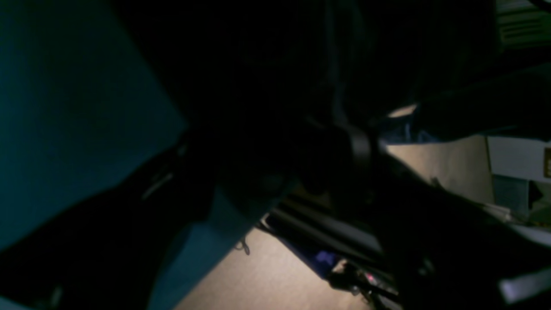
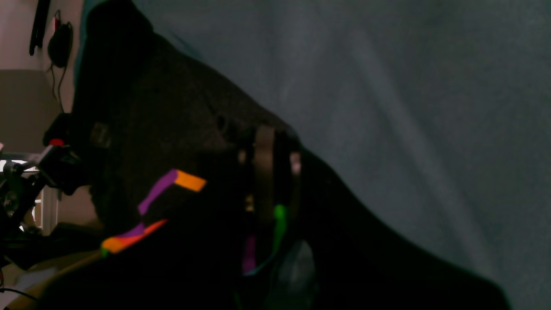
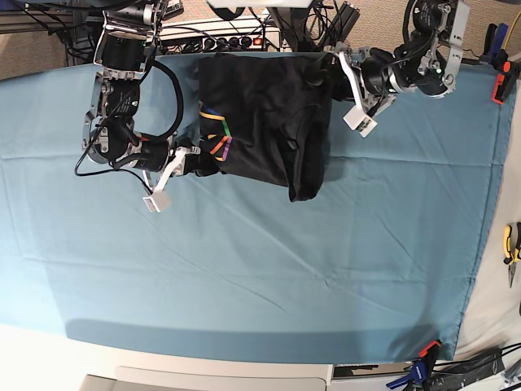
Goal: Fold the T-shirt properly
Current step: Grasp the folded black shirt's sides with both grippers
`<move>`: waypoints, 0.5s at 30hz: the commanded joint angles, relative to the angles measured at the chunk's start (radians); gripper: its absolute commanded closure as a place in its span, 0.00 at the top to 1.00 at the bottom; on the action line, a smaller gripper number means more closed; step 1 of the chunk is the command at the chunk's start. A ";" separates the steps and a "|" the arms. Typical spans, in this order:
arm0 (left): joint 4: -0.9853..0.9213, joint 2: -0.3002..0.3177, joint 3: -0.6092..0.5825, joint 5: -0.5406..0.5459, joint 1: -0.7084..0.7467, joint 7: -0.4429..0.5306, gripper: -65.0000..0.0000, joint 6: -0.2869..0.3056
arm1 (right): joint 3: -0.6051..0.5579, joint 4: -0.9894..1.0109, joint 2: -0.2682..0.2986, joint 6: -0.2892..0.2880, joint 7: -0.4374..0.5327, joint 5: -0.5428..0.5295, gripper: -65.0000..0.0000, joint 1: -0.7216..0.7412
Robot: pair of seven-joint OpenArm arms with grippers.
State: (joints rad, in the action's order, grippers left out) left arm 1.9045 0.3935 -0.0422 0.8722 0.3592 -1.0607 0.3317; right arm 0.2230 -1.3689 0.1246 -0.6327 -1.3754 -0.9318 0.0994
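Soft black T-shirt [image 3: 260, 122] bunched at your table's far edge.
Your right gripper [image 3: 198, 160] pinches its hem by the rainbow print [image 2: 172, 185]; your left gripper [image 3: 321, 73] gapes at the opposite edge. All three views show the teal cover [image 3: 244, 269].

Large black soft-fabric short-sleeved T-shirt [image 3: 260, 122]: lies at far edge of table, centre-left in base view. Partly folded, roughly rectangular bundle, layers doubled over. One narrower flap hangs toward near side at lower right corner, ends in blunt tip. Rainbow line print (orange, purple, green, blue) on left edge of bundle in base view, facing up. Fabric rumpled w/ soft creases across middle. Right wrist view: print strokes orange/purple/green on dark cloth, close up. Left wrist view: too dark, shirt only black mass.
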 commanded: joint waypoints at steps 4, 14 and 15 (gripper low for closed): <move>0.014 0.003 0.004 0.017 -0.002 0.014 0.61 0.006 | 0.001 -0.010 0.008 -0.006 -0.021 0.016 0.00 0.009; 0.014 -0.014 0.004 0.002 -0.002 0.015 0.30 0.005 | 0.001 -0.010 0.008 -0.006 -0.021 0.016 0.00 0.008; 0.014 -0.014 0.004 0.001 -0.002 0.015 0.22 0.005 | 0.001 -0.010 0.008 -0.006 -0.021 0.016 0.00 0.009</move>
State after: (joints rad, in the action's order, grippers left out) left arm 1.9045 0.3740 -0.0418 0.8570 0.3595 -1.0595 0.3309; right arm 0.2230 -1.3689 0.1246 -0.6327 -1.3754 -0.9318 0.0990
